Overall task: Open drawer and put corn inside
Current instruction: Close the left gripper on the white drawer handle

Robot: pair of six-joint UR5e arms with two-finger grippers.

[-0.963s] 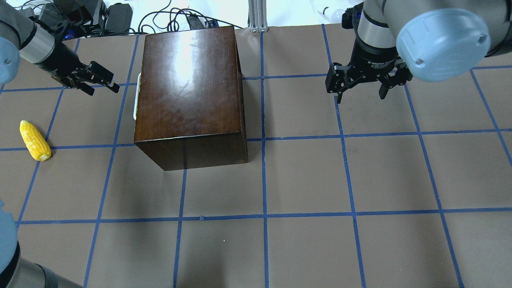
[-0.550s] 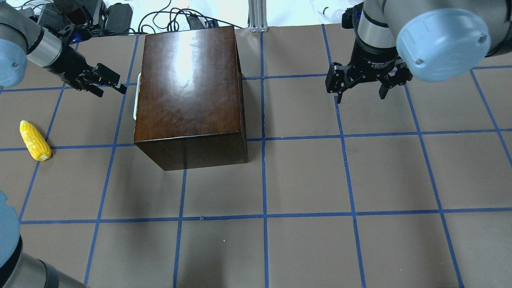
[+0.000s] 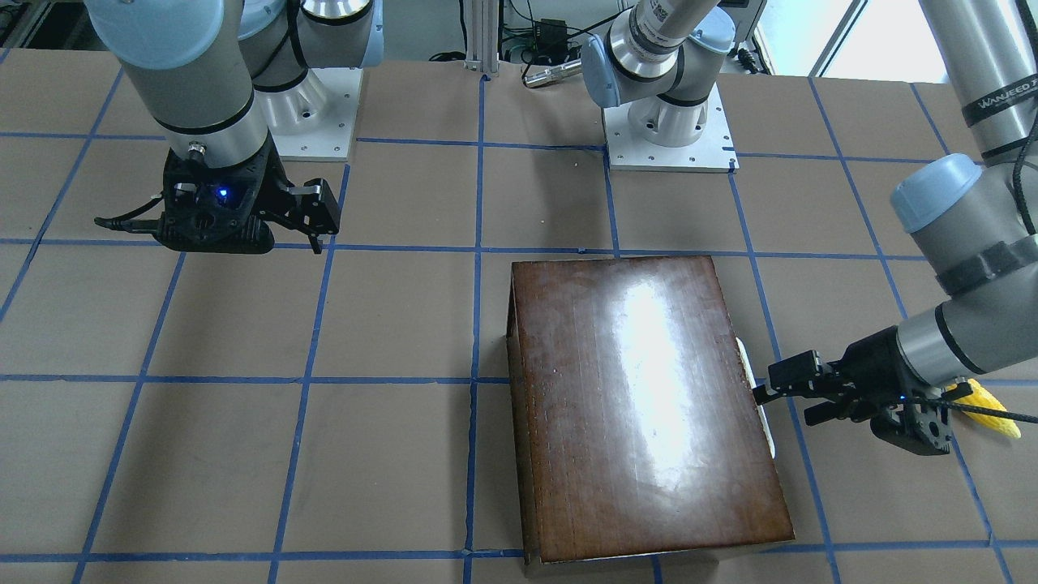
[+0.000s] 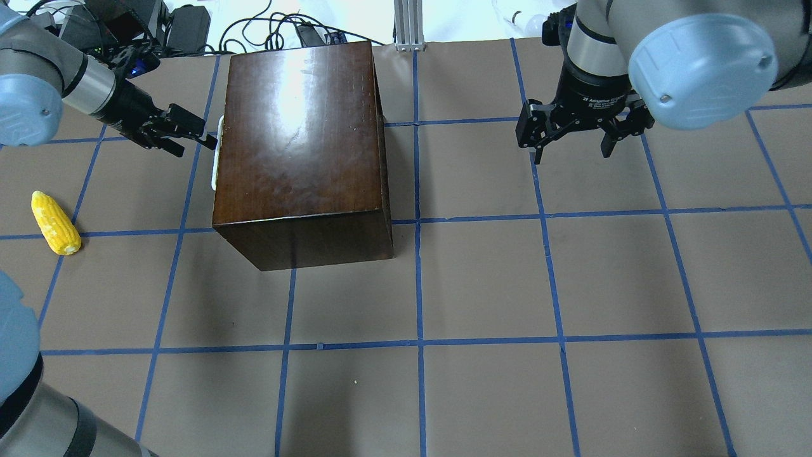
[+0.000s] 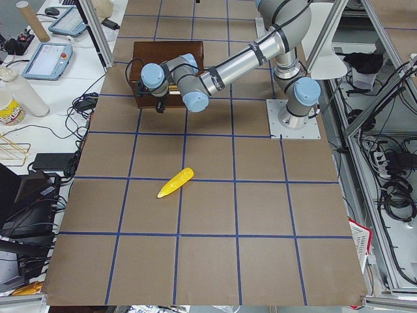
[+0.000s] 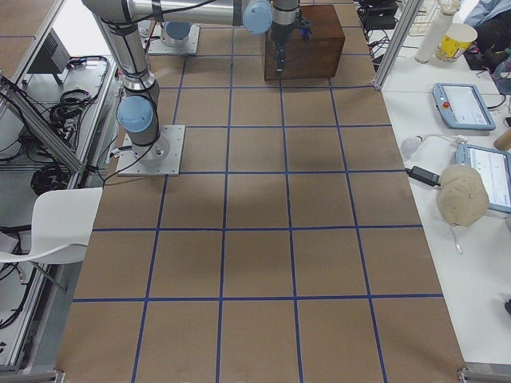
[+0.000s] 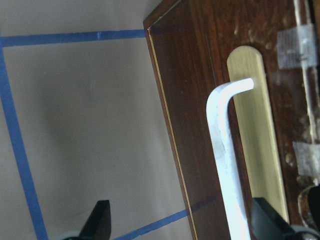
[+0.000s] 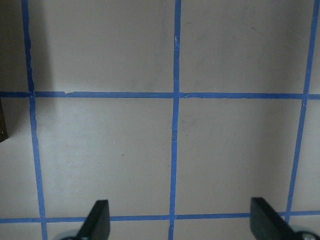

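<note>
The dark-brown wooden box (image 4: 298, 146) stands at the table's far left-centre, and the drawer sits shut in it. Its dark front panel (image 7: 195, 100) and whitish handle (image 7: 225, 160) face my left arm. The handle also shows in the overhead view (image 4: 216, 152). My left gripper (image 4: 195, 145) is open at the handle. In the left wrist view (image 7: 182, 225) the handle lies between the fingers, close to the right one. The yellow corn (image 4: 56, 223) lies on the table well left of the box. My right gripper (image 4: 571, 152) is open and empty, above bare table right of the box.
The brown table cover carries a grid of blue tape lines (image 4: 419, 343). Cables and power bricks (image 4: 184, 28) lie beyond the far edge behind the box. The arm bases (image 3: 669, 130) are bolted at the robot's side of the table.
My left gripper has moved right, from a gap away up to the box's handle. The right arm, the corn and the box have not moved.
</note>
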